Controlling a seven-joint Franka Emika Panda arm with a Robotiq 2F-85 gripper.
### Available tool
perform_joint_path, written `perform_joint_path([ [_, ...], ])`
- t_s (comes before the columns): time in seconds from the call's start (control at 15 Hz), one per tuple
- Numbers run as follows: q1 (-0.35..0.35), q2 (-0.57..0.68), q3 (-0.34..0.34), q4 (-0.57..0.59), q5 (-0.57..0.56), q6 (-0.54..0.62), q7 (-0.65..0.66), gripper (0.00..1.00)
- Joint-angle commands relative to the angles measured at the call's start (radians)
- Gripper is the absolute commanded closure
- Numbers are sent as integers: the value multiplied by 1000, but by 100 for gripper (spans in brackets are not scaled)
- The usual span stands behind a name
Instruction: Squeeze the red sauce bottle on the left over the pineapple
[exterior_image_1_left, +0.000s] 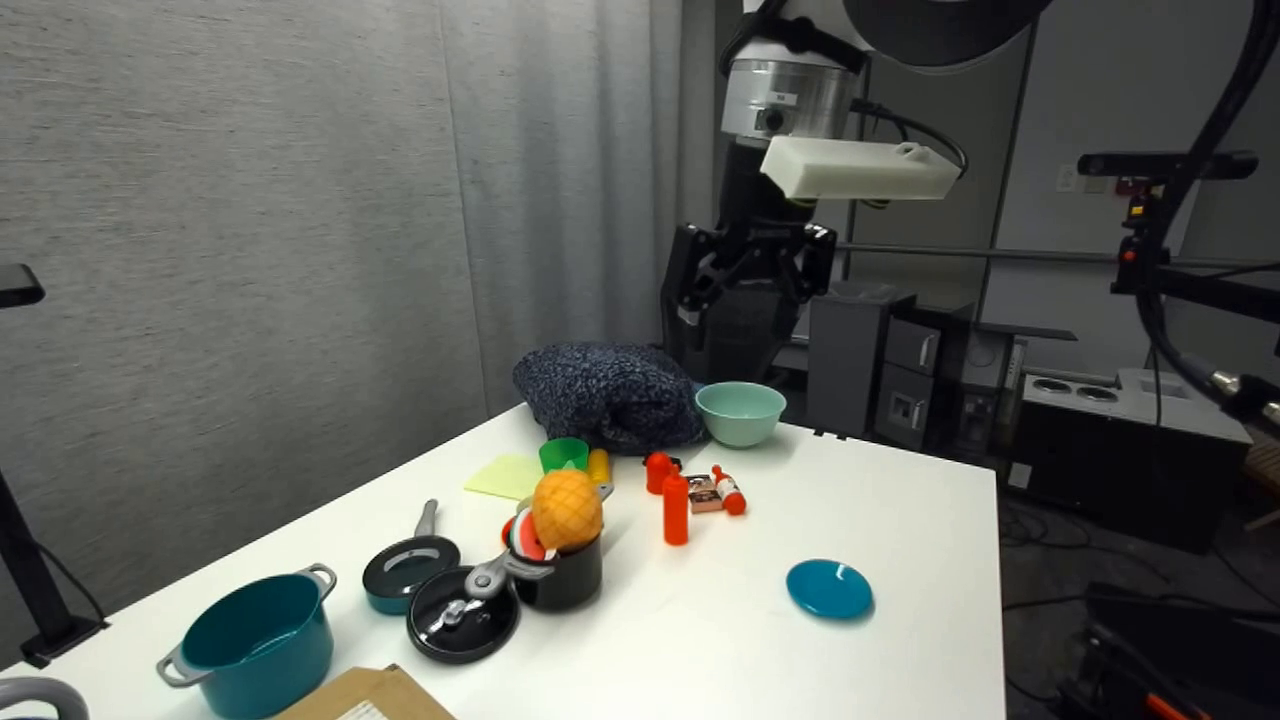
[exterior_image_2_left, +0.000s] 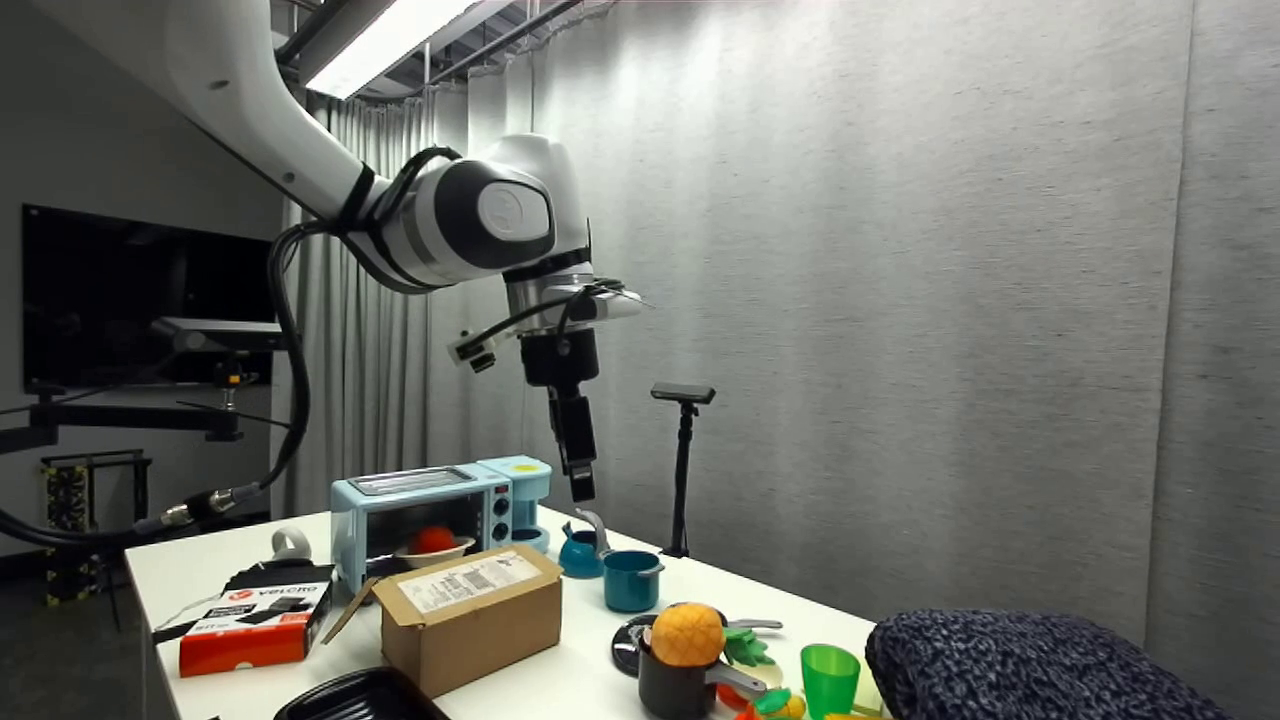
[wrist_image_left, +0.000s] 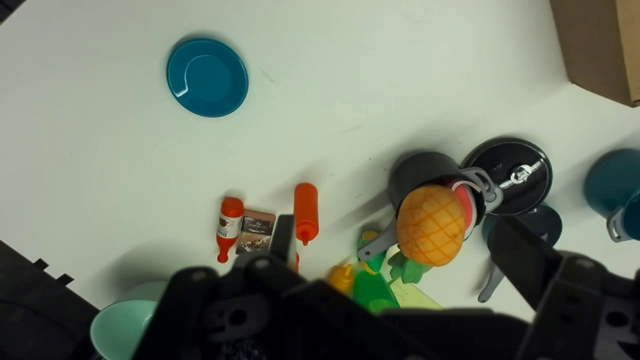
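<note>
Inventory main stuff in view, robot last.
red sauce bottle: 1, red, upright on table
pineapple: 1, orange, atop black pot
black pot: 1, black, beneath pineapple
lid or pan: 1, black, beside black pot
skillet: 1, teal-black, near teal pot
teal pot: 1, teal, near skillet
kettle: 1, blue, near teal pot
plate: 1, blue, flat on table
bowl: 1, mint, beside cloth
cloth: 1, navy, beside bowl
labelled bottle: 1, red, near bowl
cup: 1, green, near cloth
cardboard box: 1, brown, near toy oven
toy oven: 1, pale blue, near cardboard box
Velcro box: 1, red, near cardboard box
arm: 1, white, above table
gripper: 1, black, open above table
</note>
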Motion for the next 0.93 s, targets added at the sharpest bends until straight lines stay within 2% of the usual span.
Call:
perform_joint_path([
  [0.0,25,1,-25,1,-5,-2,3,0],
  [0.13,22,6,-22,-4,-19,4,23,0],
  [0.33,1,62,-49,24,20,-4,126,0],
  [0.67,-29,194,-167,129,126,-53,159,0],
  [0.87,-51,292,-235,205,252,-76,140,0],
])
